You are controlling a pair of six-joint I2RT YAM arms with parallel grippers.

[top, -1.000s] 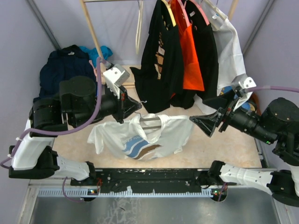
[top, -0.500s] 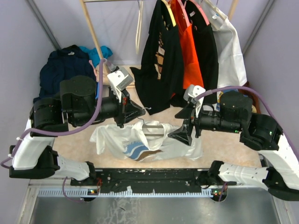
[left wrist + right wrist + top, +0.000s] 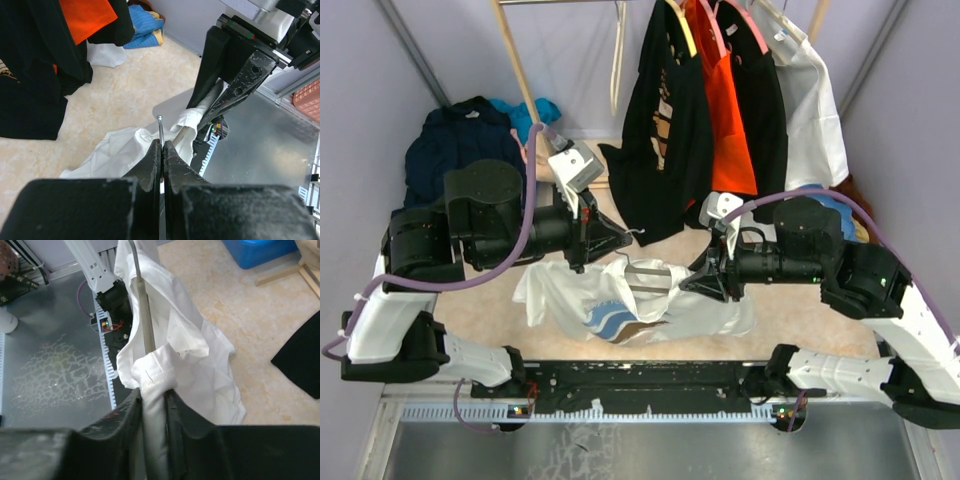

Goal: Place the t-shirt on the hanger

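The white t-shirt (image 3: 620, 312) with the blue picture sags onto the tabletop (image 3: 470, 310) between the two arms, partly pulled over the hanger (image 3: 646, 270). The left pincer (image 3: 161, 146) is pinched tight on the hanger's thin wire hook, and the right pincer (image 3: 154, 397) is squeezing a fold of the t-shirt around one hanger arm. Behind them, black and orange clothes (image 3: 710, 120) hang at the back

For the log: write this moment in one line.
left gripper shut on thin grey-white wire-hooked hanger; right gripper shut on cream blue-printed t-shirt
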